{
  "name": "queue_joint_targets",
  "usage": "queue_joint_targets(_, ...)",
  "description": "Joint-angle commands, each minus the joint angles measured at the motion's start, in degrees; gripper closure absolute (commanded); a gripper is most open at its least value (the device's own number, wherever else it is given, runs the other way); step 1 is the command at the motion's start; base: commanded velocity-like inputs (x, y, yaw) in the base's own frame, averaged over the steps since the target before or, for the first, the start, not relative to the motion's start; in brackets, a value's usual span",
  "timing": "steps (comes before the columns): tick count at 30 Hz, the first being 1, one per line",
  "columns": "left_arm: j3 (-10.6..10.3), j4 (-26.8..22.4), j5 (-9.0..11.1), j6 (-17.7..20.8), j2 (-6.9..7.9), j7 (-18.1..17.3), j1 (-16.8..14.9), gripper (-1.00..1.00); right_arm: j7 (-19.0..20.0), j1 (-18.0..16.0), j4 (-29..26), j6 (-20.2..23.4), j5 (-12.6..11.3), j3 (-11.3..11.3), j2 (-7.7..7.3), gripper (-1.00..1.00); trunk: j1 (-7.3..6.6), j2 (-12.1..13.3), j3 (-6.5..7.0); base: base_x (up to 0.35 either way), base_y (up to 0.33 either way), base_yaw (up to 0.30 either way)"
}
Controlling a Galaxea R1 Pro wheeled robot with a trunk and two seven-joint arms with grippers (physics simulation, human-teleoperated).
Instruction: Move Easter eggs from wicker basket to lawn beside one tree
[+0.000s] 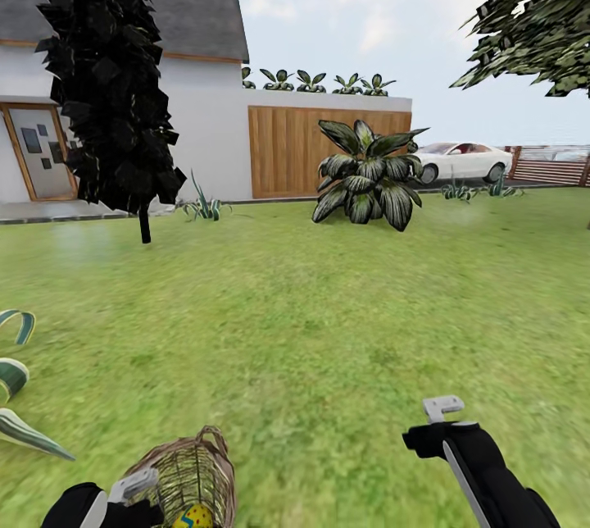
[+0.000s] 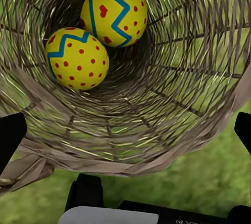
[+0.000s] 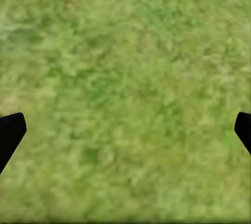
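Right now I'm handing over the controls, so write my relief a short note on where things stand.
Left end effector: at the rim of the round brown wicker basket; whether it grips is unclear.
Right end effector: open, over bare green lawn.
Eggs: two yellow zigzag-banded Easter eggs lie in the basket; a third is not visible.
Done: no egg placed.
Left: carry the eggs to one tree and set all three beside it.

The wicker basket (image 1: 190, 483) is cut by the head view's lower edge — only one egg (image 1: 192, 516) peeks out, partly hidden.

Wicker basket (image 2: 157, 130) roughly upright above lawn (image 1: 311, 307), two Easter eggs (image 2: 77, 58) inside.
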Motion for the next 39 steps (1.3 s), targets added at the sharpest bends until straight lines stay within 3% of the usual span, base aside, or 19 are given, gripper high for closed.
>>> queue_joint_targets(1,0.13,-0.07,-0.07,0.28,-0.02,-0.19,-0.03,-1.00,0.31,-0.03,0.05,0.27,0.36,0.07,-0.05,-1.00,0.22,-0.45,-0.25,0.000,0.000,0.000)
queue_joint_targets(10,0.13,-0.10,-0.07,0.28,-0.02,-0.19,-0.03,-1.00,0.32,-0.03,0.39,0.28,0.40,0.12,0.03,-1.00,2.20,-4.06,-1.87,0.000,0.000,0.000)
queue_joint_targets(16,0.05,-0.06,-0.10,0.28,-0.17,-0.33,-0.03,-1.00,0.32,-0.03,0.42,0.27,0.40,0.12,0.03,-1.00,2.20,-4.06,-1.87,0.040,0.000,0.000)
queue_joint_targets(25,-0.01,-0.25,-0.09,0.28,-0.03,-0.33,-0.03,-1.00,0.32,-0.03,2.97,0.27,0.41,0.04,0.03,-1.00,2.20,-4.06,-1.87,0.297,0.000,0.000)
queue_joint_targets(39,0.03,-0.37,-0.16,0.32,0.07,-0.28,-0.03,-1.00,0.33,-0.03,3.13,0.30,0.40,0.50,0.12,-1.00,2.20,-4.06,-1.87,0.019,0.000,0.000)
